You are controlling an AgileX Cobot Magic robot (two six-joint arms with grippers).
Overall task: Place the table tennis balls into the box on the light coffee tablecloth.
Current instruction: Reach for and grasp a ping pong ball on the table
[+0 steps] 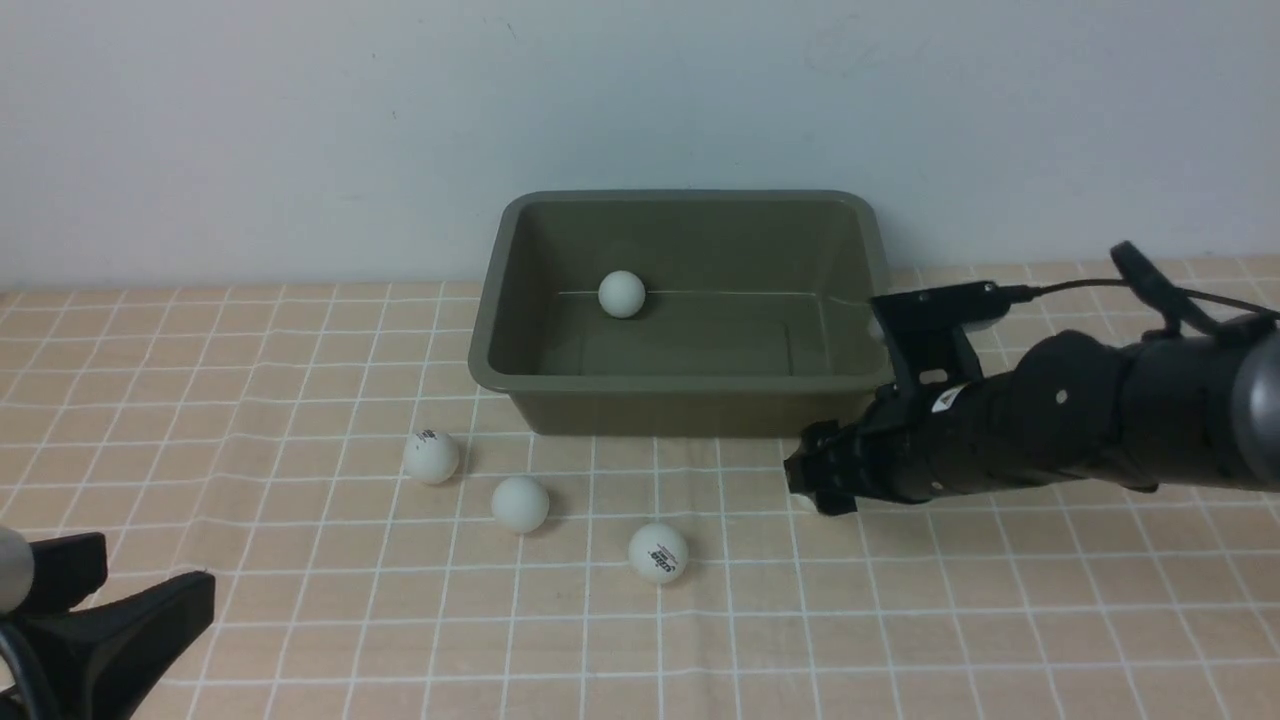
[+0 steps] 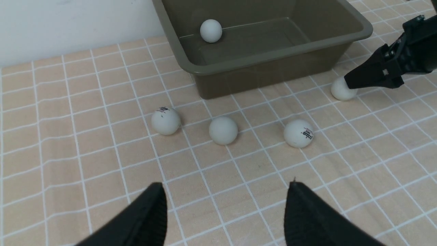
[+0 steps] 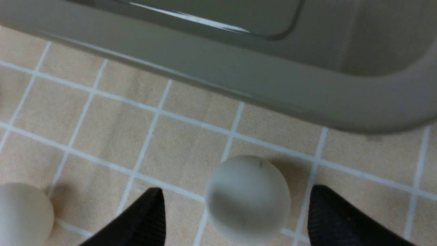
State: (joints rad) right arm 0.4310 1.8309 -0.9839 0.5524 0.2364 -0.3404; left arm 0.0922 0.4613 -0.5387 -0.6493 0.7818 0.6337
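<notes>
1. Nearest you, at the near left corner of the tablecloth, your left gripper hangs with its jaws spread wide and nothing between them. It's out of this play.
2. Just past it, three loose balls sit in a slanted row on the cloth, apart from each other and from the box.
3. Here's the action: your right gripper is down low at the cloth with its jaws wide apart. The target ball sits right between the fingertips with cloth showing either side, so nothing is gripped yet. I read this as the grasp step. Your next move is to close gently and squarely, because a light ball may squirt away if one finger lands first.
4. Beyond, the box stands toward the far edge, and the target ball lies just off its near right corner. One boxed ball rests inside by the far wall. That's one in and four to go, and after the grip you need a lift over the rim.
</notes>
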